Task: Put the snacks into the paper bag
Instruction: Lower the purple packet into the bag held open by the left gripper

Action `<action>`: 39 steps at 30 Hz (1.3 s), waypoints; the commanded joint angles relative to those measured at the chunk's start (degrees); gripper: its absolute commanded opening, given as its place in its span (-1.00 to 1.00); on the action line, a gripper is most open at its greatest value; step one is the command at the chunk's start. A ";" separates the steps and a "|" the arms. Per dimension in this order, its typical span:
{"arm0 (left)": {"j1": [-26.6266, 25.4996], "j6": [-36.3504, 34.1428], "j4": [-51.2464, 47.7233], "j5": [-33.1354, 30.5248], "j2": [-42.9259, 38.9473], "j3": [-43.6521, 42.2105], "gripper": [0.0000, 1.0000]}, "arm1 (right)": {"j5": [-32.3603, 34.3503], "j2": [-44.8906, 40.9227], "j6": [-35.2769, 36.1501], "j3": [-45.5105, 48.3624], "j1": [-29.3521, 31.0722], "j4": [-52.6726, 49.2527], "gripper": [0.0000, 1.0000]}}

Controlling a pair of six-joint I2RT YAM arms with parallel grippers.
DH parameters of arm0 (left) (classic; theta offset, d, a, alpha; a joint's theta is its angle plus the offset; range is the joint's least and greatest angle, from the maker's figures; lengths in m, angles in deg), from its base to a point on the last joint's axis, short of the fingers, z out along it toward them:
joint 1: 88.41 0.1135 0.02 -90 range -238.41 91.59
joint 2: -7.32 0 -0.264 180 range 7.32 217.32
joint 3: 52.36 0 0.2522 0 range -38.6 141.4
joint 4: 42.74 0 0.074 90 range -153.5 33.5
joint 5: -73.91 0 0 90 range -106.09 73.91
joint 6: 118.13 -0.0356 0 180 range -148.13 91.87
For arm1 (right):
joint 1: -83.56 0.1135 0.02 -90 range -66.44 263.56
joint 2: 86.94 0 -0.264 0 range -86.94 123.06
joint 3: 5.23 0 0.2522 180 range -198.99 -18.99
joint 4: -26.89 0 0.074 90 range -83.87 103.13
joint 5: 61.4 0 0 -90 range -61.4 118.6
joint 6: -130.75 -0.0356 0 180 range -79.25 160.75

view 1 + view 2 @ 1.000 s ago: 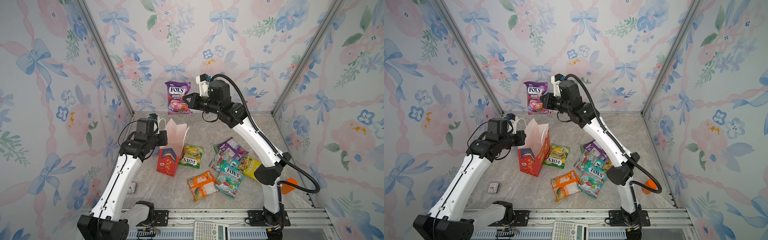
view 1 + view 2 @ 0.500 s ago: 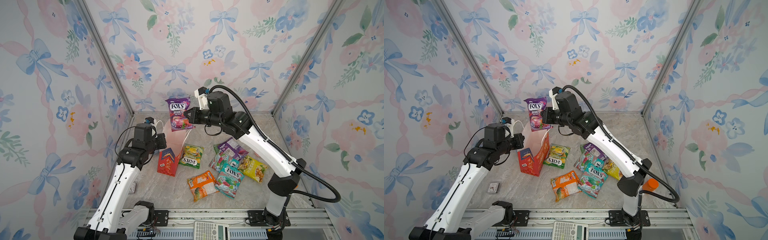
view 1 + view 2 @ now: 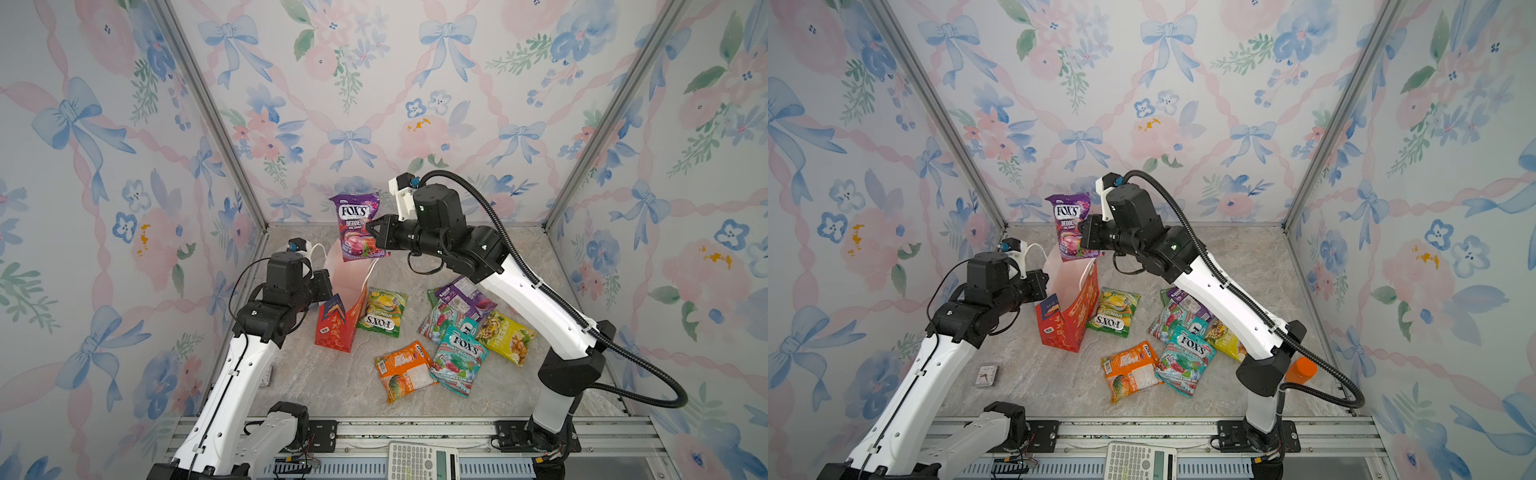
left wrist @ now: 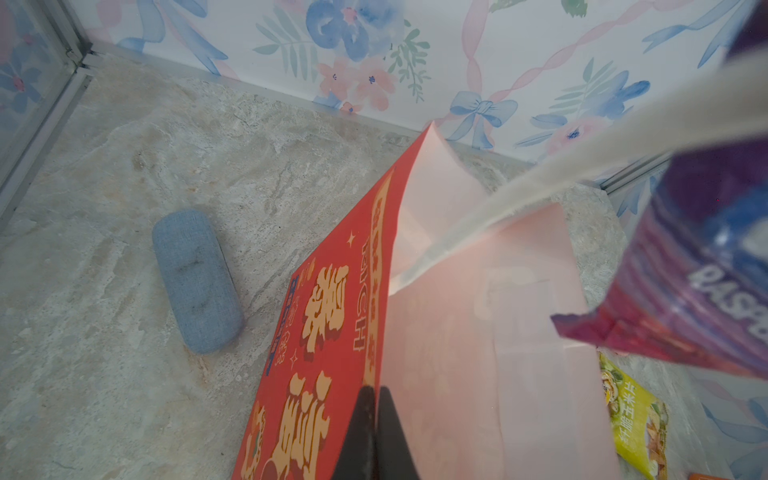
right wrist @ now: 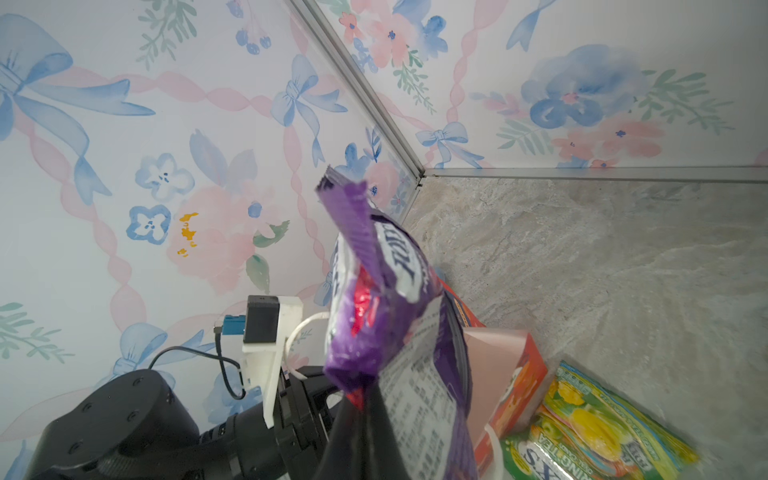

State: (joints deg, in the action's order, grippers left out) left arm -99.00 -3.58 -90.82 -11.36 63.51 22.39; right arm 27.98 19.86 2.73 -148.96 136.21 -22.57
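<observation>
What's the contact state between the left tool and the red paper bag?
Touching. The left wrist view shows the left tool shut on the wall of the red paper bag, one finger on each face.

Both top views: high at the front, above the calculator (image 3: 422, 461), angled down toward the back wall (image 3: 374, 104); far off, whole surface (image 3: 519, 257) in frame, coverage nearly identical. Left wrist view: very close, looking along the left fingers (image 4: 363, 432) at the paper bag (image 4: 324, 332) edge, with surface and back wall beyond. Right wrist view: very close, looking past the right fingers (image 5: 349, 449) along the purple packet (image 5: 374, 316) toward the left wall (image 5: 124, 166) and back corner, catching the left arm (image 5: 124, 419). Paper bag and purple packet appear in all four views.
</observation>
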 commanded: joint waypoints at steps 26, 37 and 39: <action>-0.38 0.30 2.42 -1.31 -5.21 -3.30 -1.00 | 18.08 -6.72 -1.89 11.45 9.60 7.23 -1.00; -0.39 0.57 2.40 -1.54 -6.30 -3.62 -1.00 | 16.71 -11.23 -3.29 19.70 8.89 6.51 -1.00; -0.40 0.65 2.40 -1.39 -6.24 -3.77 -1.00 | 15.02 -10.98 -3.55 19.68 8.71 5.92 -1.00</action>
State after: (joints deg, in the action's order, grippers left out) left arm -99.15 -3.40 -89.36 -12.50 57.98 19.36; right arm 44.90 10.33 0.00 -129.44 145.12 -17.87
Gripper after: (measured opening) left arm 0.048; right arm 0.047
